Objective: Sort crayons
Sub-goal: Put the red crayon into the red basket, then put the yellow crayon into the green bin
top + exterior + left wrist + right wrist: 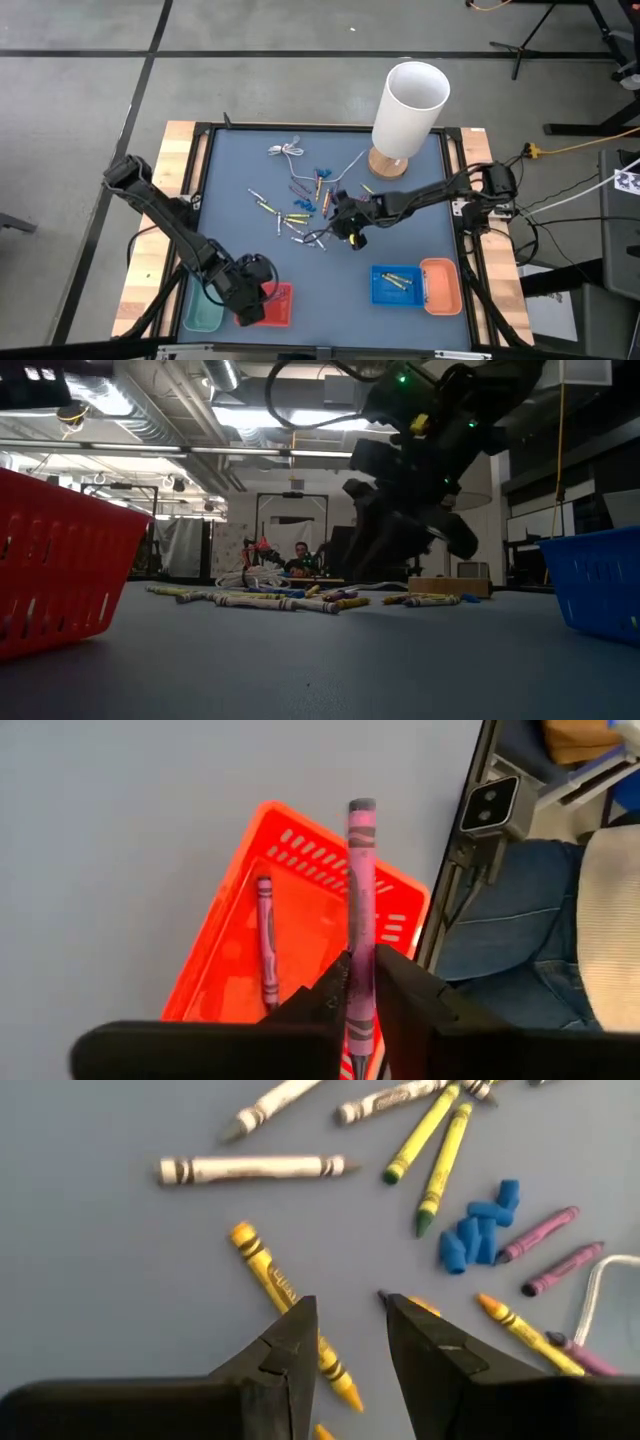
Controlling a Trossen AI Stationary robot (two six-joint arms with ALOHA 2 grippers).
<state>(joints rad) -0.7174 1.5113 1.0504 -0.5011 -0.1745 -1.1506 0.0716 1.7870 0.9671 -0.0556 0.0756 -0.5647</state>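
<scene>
Loose crayons (295, 215) in yellow, purple and white lie on the blue-grey table mat, also seen in the low view as crayons (290, 598). My left gripper (360, 985) hangs over the red basket (300, 870) and is shut on a purple crayon (361, 870). Another purple crayon (266, 945) lies flat in that basket. My right gripper (345, 1315) stands open just above the pile, its fingers on either side of a yellow crayon (280, 1285), touching nothing. My left gripper pinches the purple crayon's lower part (361, 945) between its two fingers. The fingers slant down from the table's left side and the crayon runs along them, most of it sticking out past the fingertips. The crayon is lifted clear above the red basket.
A green basket (203, 312) stands beside the red one; a blue basket (397, 285) holding yellow crayons and an orange basket (442, 285) stand near right. A white lamp (408, 105), a white cable (288, 151) and blue bits (480, 1230) lie farther back. A person's legs (520, 940) show past the table edge.
</scene>
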